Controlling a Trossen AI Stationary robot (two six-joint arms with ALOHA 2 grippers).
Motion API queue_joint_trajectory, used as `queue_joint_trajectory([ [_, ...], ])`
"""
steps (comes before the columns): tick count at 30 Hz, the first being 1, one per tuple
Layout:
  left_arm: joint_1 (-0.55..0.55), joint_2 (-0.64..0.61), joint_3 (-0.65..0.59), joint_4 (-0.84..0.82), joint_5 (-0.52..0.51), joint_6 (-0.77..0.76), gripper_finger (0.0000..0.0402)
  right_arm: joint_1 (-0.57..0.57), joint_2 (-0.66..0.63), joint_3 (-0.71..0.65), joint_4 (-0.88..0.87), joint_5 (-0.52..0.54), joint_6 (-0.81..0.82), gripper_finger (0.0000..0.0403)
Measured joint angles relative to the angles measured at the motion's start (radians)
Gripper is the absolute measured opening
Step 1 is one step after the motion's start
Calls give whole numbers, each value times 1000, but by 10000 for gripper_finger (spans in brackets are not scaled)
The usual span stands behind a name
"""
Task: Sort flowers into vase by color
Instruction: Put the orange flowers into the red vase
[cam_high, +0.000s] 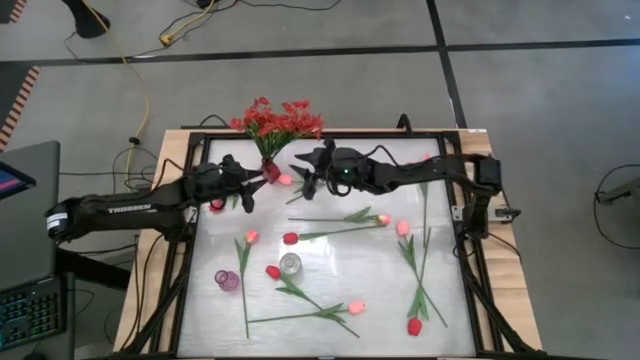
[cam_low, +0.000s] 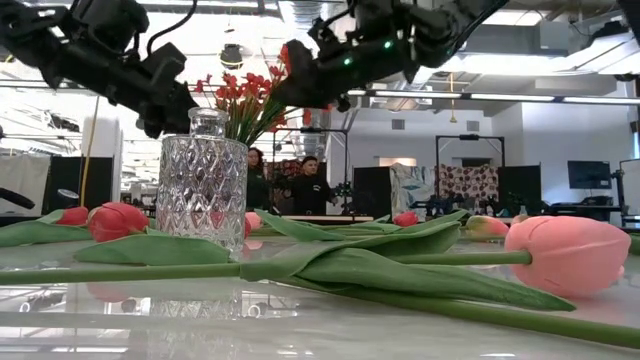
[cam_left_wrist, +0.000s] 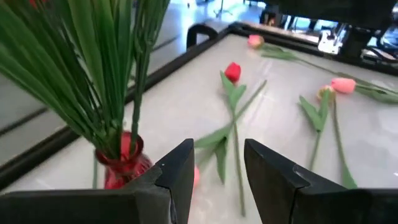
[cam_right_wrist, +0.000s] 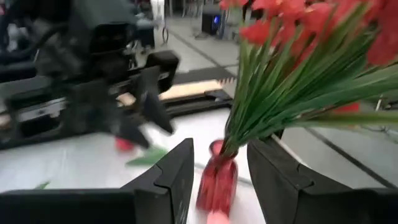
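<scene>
We reach both arms toward the table's far edge, wrists nearly meeting. Our left gripper (cam_high: 244, 180) hangs with fingers (cam_left_wrist: 177, 177) parted and empty. Our right gripper (cam_high: 302, 172) faces it, fingers (cam_right_wrist: 171, 177) likewise spread, holding nothing.

The high view looks straight down on the whole table (cam_high: 330, 270). The low view sits at tabletop height, close behind a clear vase (cam_low: 201, 190). Both wrist views look past their own fingers, sharing the red vase (cam_left_wrist: 122, 163) up close.
</scene>
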Motion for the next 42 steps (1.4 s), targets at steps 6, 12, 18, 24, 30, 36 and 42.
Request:
queue_joint_trajectory([
  [6,-23,-7,34,-53,-1,-30,128,-8,43,0,130,0,0,175],
  [12,-24,0,34,-74,-3,-24,128,-2,51,0,200,0,-43,175],
  [18,-24,0,34,-83,-3,-24,128,-1,51,0,219,16,-36,175],
  [24,-24,0,34,-86,-3,-24,128,2,52,0,135,129,18,165],
  [30,-24,0,34,-83,-3,-24,128,-17,52,0,142,156,16,145],
  [36,-24,0,34,-83,-3,-23,128,-51,53,0,148,92,18,138],
  [42,-24,0,34,-83,-3,-21,128,-58,53,0,202,83,18,147],
])
